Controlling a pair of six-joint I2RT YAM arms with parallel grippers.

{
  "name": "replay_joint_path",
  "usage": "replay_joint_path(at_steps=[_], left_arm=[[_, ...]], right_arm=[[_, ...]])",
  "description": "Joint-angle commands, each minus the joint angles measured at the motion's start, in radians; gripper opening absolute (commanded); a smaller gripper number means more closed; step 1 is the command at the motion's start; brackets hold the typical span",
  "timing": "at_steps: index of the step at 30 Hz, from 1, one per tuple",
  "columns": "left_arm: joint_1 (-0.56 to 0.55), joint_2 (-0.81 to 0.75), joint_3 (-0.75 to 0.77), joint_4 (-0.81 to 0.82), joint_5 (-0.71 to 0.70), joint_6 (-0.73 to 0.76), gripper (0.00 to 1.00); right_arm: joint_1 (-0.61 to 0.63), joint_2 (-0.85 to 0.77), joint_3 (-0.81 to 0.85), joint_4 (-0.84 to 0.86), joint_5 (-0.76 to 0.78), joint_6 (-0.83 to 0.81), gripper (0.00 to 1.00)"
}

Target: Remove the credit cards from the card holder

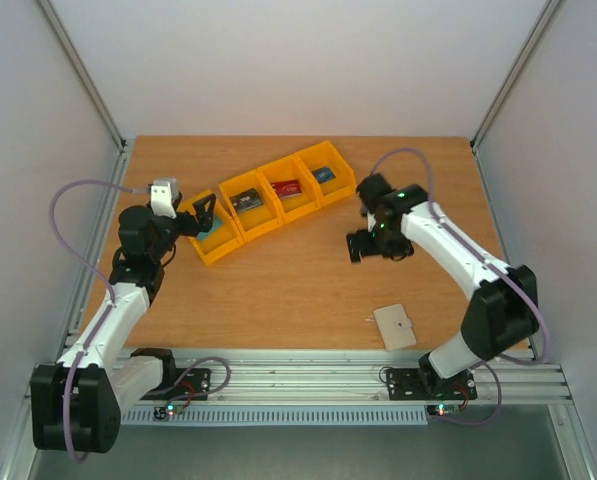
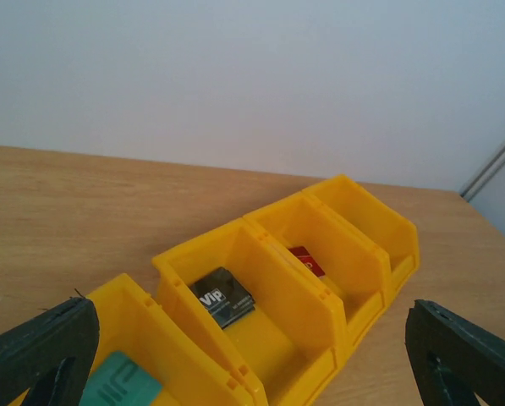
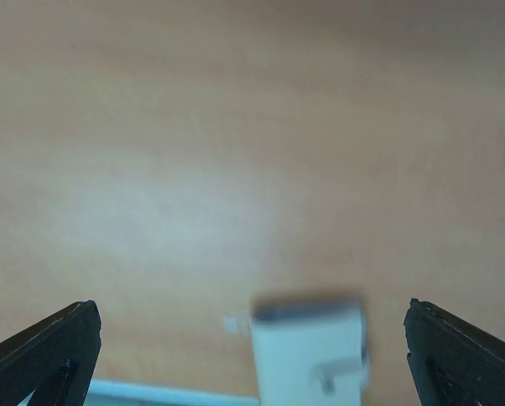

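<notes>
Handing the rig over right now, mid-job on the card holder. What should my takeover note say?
Left tool: open, empty, at the left end of the yellow bins.
Right tool: open, empty, above bare table.
Cards: teal card, dark card, red card, blue card, one per bin.
Card holder: flat and closed near the front edge, right side.
Done: four cards out.
Left: the closed holder hides its contents; probably check it.
</notes>
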Motion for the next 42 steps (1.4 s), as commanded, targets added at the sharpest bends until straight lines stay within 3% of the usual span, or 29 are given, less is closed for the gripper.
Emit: replay_joint_path(at_steps=[1, 9, 17, 23, 30, 42], left_arm=[[-0.005, 0.007, 0.026, 0.001, 0.076, -0.022, 0.99], [-0.028, 0.015, 0.006, 0.009, 0.105, -0.006, 0.99], [-0.041, 0.018, 0.006, 0.018, 0.098, 0.007, 0.99], [-0.044, 0.015, 0.005, 0.017, 0.089, 0.009, 0.99], [-0.043, 0.019, 0.008, 0.017, 0.076, 0.013, 0.99], [-0.043, 0.023, 0.008, 0.017, 0.067, 0.02, 0.99]], right_arm=[[0.069, 0.038, -0.066, -0.465, 0.084, 0.149, 0.98], [0.07, 0.053, -0.301, -0.353, -0.042, 0.243, 0.99], [0.059, 0.175, -0.351, -0.215, -0.128, 0.25, 0.98], [0.003, 0.239, -0.341, -0.225, -0.039, 0.224, 0.98], [-0.064, 0.285, -0.372, -0.151, -0.197, 0.121, 0.98], [-0.097, 0.364, -0.351, -0.135, -0.108, 0.099, 0.99]])
